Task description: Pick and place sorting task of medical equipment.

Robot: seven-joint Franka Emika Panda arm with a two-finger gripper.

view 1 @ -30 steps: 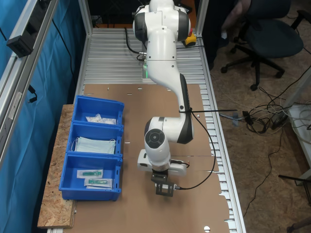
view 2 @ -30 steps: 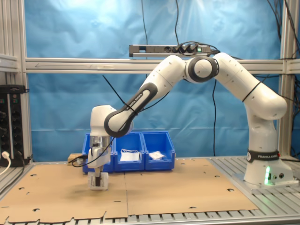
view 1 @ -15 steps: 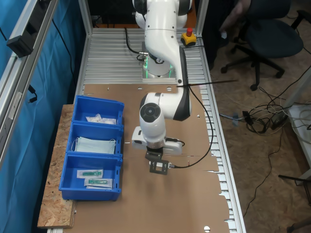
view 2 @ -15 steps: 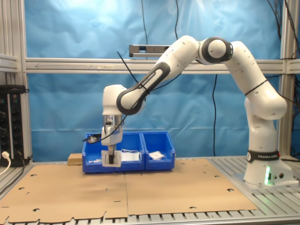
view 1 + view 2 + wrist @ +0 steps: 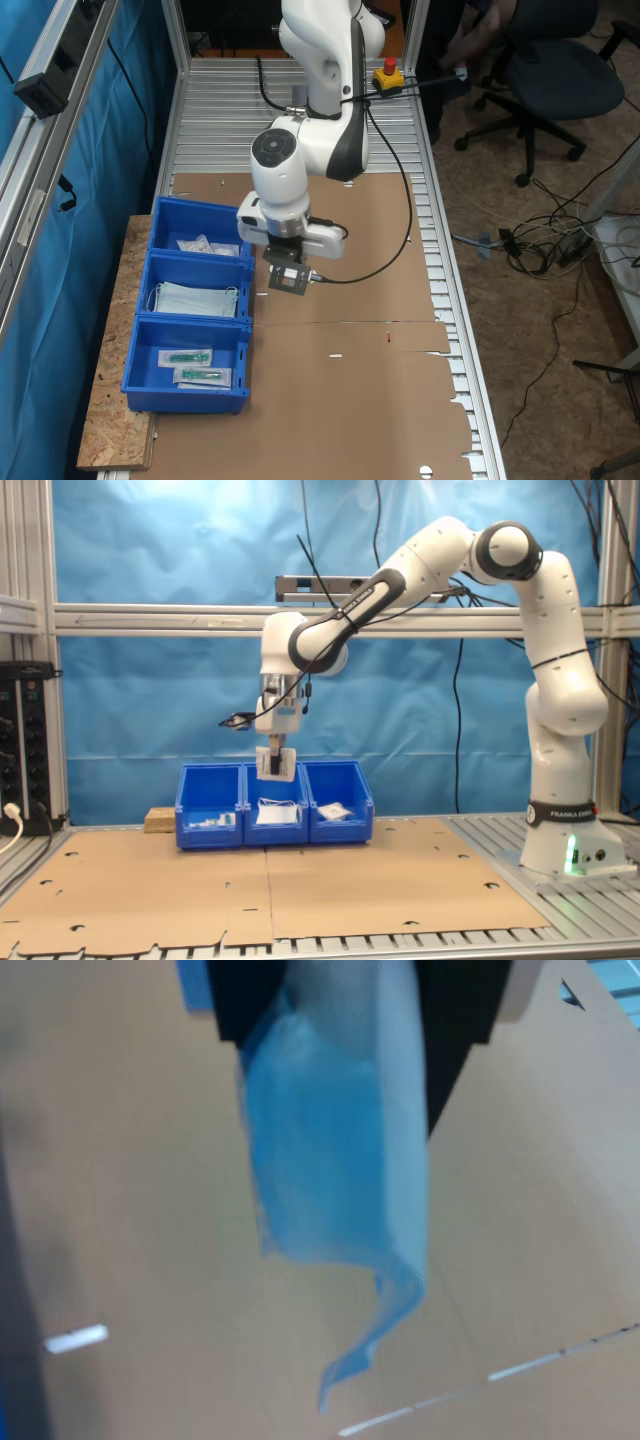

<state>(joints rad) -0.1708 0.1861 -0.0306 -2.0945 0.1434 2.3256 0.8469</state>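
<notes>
arm: bent over, wrist pointing down | gripper [image 5: 277, 766]: raised above blue bins [image 5: 274, 802], clamped on thin pale blue item [image 5: 285, 772]

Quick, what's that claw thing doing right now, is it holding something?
Gripper: closed on a thin pale blue item that hangs limply from it, raised in the air beside the blue bins.
</notes>
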